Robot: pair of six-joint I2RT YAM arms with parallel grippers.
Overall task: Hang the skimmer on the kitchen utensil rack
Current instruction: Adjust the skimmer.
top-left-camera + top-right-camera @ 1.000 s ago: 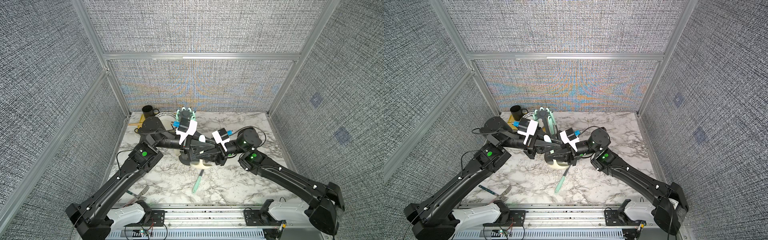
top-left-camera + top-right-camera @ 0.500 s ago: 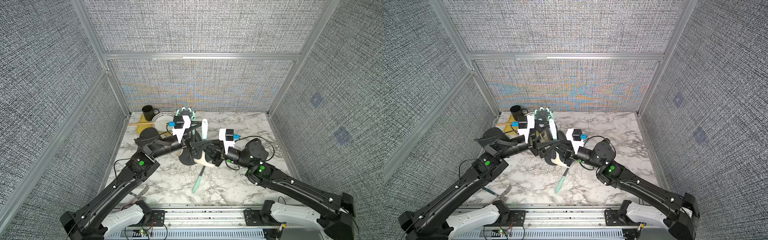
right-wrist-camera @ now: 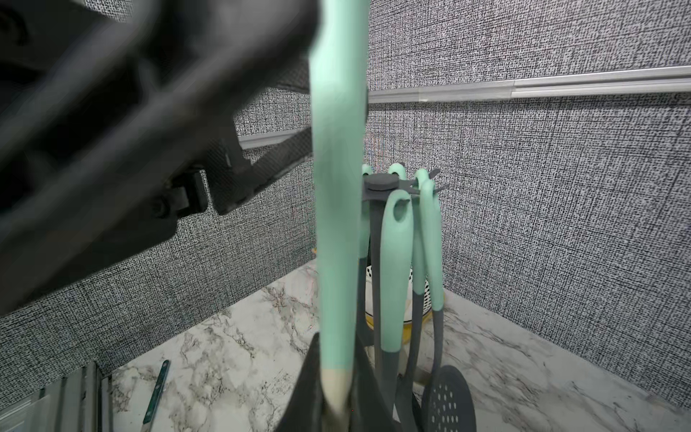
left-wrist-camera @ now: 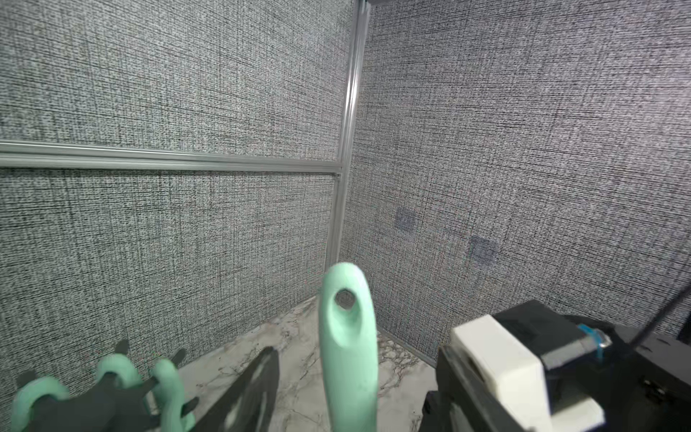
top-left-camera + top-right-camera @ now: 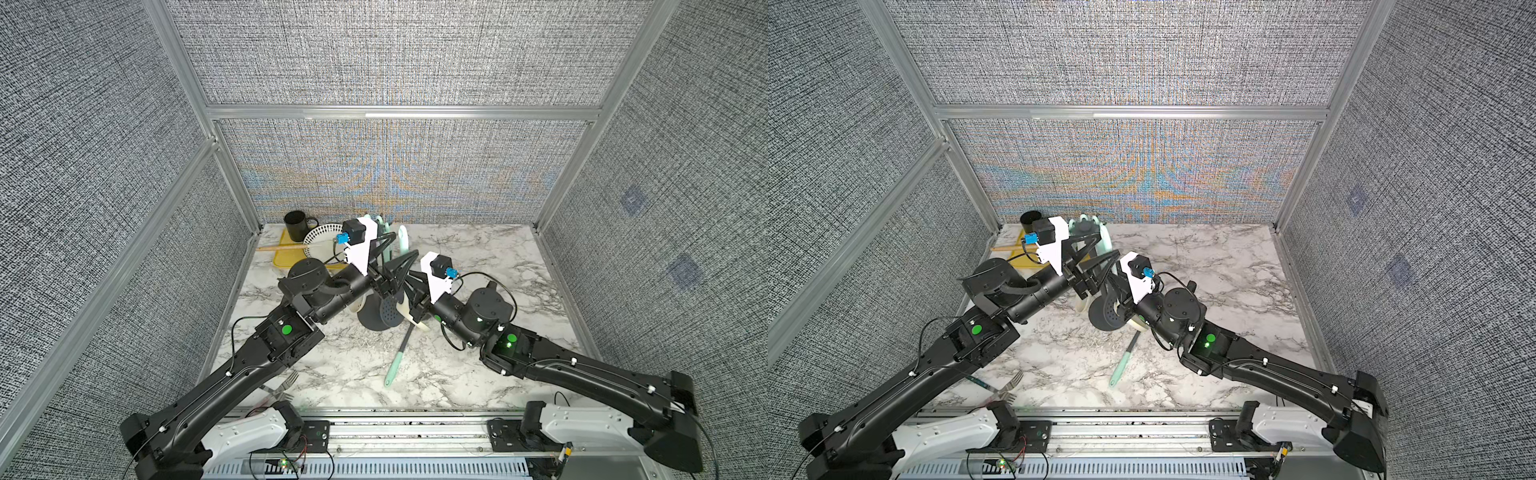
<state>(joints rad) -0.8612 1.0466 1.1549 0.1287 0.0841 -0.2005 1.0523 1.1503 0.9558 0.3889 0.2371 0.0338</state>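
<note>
Black fingers first: the left pincer (image 5: pixel 404 246) has its jaws spread apart. The top of the handle stands between them, not pinched. Just behind it is the kitchen utensil rack (image 3: pixel 381 183), its crown crowded with other mint-handled tools. Next over is the skimmer (image 3: pixel 336 187), upright in the air just beside the rack and not on a hook yet. Then the right pincer (image 3: pixel 336 374) is clamped on the skimmer's cream neck low down and carries the whole thing.

I'd call this the handover step, with the actual hanging not done. Next move, I reckon: bring the hanging hole (image 4: pixel 346 299) level with a free hook on the crown, slip it on, then let go. Finding a free hook among all those handles looks like the fiddly bit.

Looks-wise it's got a long slim mint handle with an oval hole near the tip, fading to cream at the neck. A cream head pokes out below the right pincer in a top view, but I can't make out any holes in it.
</note>
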